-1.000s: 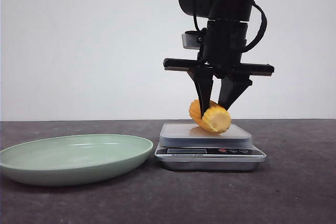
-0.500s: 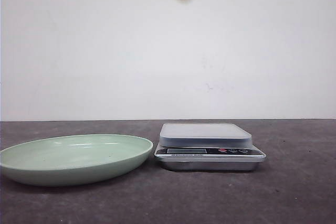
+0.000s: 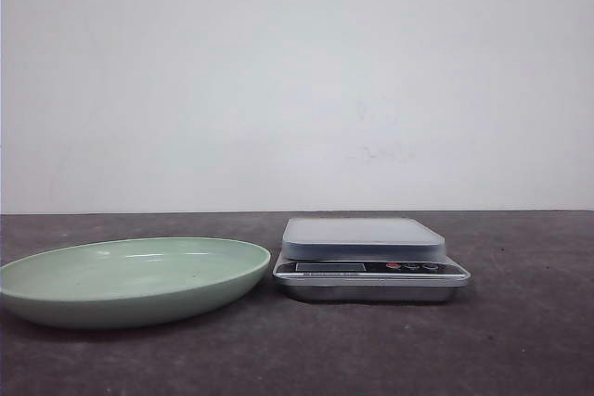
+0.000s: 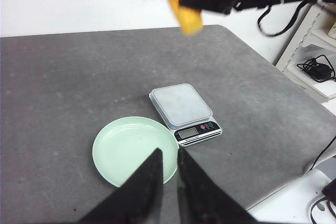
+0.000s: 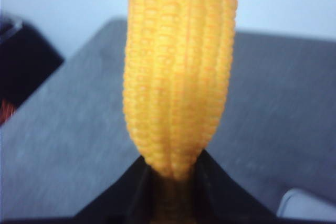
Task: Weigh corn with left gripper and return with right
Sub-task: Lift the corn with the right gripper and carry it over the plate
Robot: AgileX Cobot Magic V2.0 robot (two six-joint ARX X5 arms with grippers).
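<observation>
The corn, a yellow-orange cob with ribbed kernel rows, sticks out from between the fingers of my right gripper, which is shut on its lower end. In the left wrist view the corn hangs high above the table's far side, held by the right gripper. My left gripper is shut with nothing in it, high above the near rim of the green plate. The scale has a bare platform. Neither gripper shows in the front view.
The pale green plate sits left of the silver scale on the dark grey table. A white shelf with cables stands off the table's right side.
The right gripper lifted the corn off the scale and rose out of the top of the front view. The scale's platform is now bare.
</observation>
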